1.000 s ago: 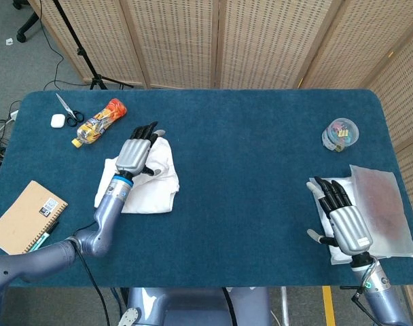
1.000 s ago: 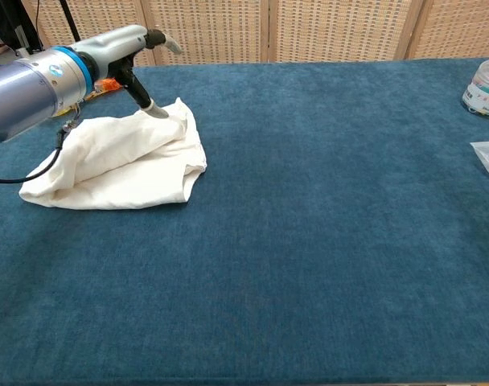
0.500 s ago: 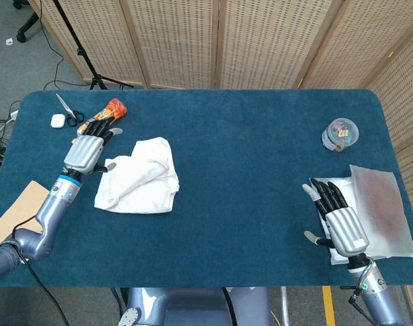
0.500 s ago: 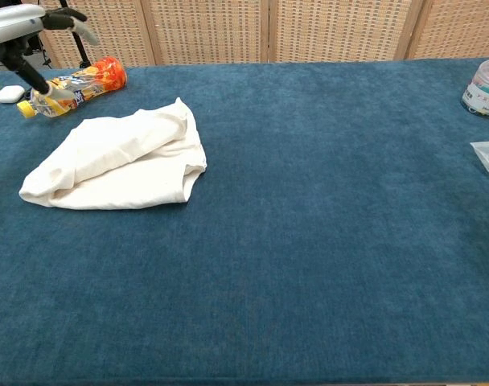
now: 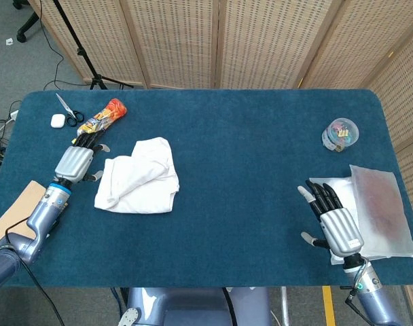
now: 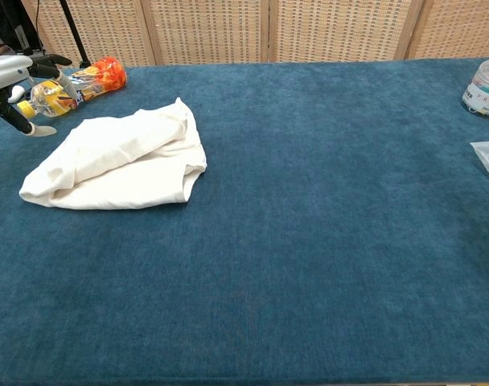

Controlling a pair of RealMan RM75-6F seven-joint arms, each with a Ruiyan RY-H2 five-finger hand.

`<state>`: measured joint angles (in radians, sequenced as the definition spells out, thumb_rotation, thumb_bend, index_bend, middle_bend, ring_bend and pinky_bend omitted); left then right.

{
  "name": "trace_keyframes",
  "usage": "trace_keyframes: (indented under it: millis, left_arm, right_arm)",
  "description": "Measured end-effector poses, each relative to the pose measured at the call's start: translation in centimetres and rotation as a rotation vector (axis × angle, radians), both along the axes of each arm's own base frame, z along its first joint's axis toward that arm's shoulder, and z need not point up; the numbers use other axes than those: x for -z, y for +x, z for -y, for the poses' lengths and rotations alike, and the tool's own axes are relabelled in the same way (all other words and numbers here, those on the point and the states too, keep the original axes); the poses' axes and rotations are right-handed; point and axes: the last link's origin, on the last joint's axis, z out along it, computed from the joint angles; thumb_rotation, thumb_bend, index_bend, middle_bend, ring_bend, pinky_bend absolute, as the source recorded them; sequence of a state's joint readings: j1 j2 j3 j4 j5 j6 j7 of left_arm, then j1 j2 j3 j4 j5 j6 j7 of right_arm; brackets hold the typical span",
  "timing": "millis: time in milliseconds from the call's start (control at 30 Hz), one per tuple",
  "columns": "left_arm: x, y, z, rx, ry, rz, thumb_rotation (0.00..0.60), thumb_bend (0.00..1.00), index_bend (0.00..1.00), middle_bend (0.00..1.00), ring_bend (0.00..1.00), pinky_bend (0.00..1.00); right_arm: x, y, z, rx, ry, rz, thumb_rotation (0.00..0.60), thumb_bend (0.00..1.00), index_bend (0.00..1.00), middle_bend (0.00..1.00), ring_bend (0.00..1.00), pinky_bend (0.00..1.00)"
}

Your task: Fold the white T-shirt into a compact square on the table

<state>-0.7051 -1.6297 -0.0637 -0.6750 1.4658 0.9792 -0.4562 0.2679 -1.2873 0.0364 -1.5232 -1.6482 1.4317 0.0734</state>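
Note:
The white T-shirt [image 5: 142,176] lies folded in a rough bundle on the left part of the blue table [image 5: 247,163]; the chest view shows the T-shirt [image 6: 124,161] with its upper layer creased. My left hand [image 5: 76,160] hovers just left of the shirt, fingers spread and holding nothing; the left hand's [image 6: 15,80] fingers and part of its silver body show at the chest view's left edge. My right hand [image 5: 334,221] is open near the table's right front, far from the shirt, beside a stack of white sheets.
An orange-labelled bottle [image 5: 100,121] lies behind my left hand, with scissors [image 5: 69,111] and a small white case [image 5: 57,121] further left. A notebook [image 5: 16,212] sits at the front left. A clear jar [image 5: 340,134] and plastic-covered sheets [image 5: 380,210] are on the right.
My left hand let go of the shirt's top edge and drew back to the left, off the cloth. My right hand crept slightly left and toward the table's front.

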Motion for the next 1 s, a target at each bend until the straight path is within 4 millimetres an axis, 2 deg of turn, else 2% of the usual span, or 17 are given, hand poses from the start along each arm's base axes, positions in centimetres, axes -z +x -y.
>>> trace_keyframes:
  millis: [300, 533, 800, 1000]
  left_arm:
    - [2.2, 0.8, -0.2, 0.0, -0.02, 0.006, 0.6, 0.27, 0.34, 0.0, 0.0, 0.0]
    - [4.2, 1.4, -0.4, -0.014, -0.033, 0.003, 0.6, 0.31, 0.36, 0.0, 0.0, 0.0]
    - [4.6, 1.7, -0.5, -0.002, -0.013, 0.013, 0.6, 0.44, 0.42, 0.0, 0.0, 0.0]
    - [4.5, 1.5, -0.4, 0.003, 0.007, 0.016, 0.6, 0.47, 0.52, 0.0, 0.0, 0.0]
  right_arm:
    - [-0.2, -0.1, 0.1, 0.002, -0.004, 0.003, 0.6, 0.0, 0.0, 0.0, 0.0, 0.0]
    - [-0.4, -0.2, 0.1, 0.005, -0.009, 0.006, 0.6, 0.0, 0.0, 0.0, 0.0, 0.0]
    - [-0.4, -0.2, 0.2, 0.007, -0.007, 0.008, 0.6, 0.0, 0.0, 0.0, 0.0, 0.0]
    - [-0.4, -0.2, 0.2, 0.006, -0.006, 0.009, 0.6, 0.0, 0.0, 0.0, 0.0, 0.0]
